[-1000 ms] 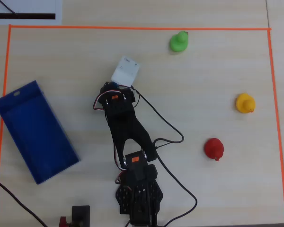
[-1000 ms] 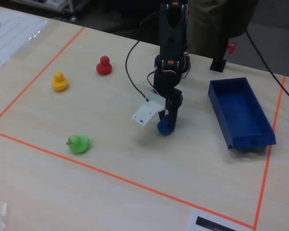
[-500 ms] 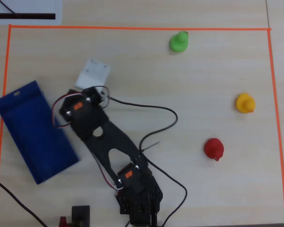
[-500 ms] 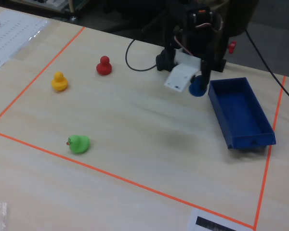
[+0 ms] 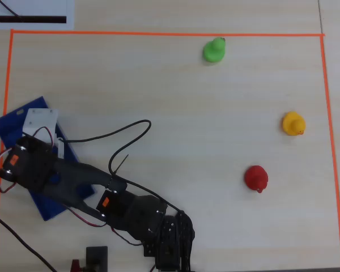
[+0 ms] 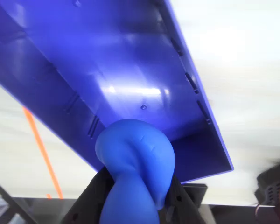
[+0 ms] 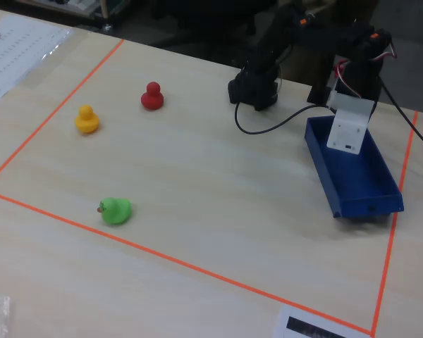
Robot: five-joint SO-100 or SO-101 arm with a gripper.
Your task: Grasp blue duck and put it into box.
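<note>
The blue duck [image 6: 135, 172] fills the lower middle of the wrist view, pinched between my gripper's [image 6: 136, 189] black jaws. It hangs just above the open blue box [image 6: 107, 70], near the box's end wall. In the fixed view my gripper [image 7: 347, 132], with its white jaw plate, reaches down into the near-arm end of the box [image 7: 370, 190]; the duck is hidden there. In the overhead view the arm covers much of the box [image 5: 20, 116] at the left edge, and the duck is hidden.
A green duck [image 5: 215, 50], a yellow duck [image 5: 293, 123] and a red duck [image 5: 256, 178] stand on the wooden table, far from the box. Orange tape [image 5: 158, 33] frames the work area. A black cable [image 5: 124, 133] loops beside the arm.
</note>
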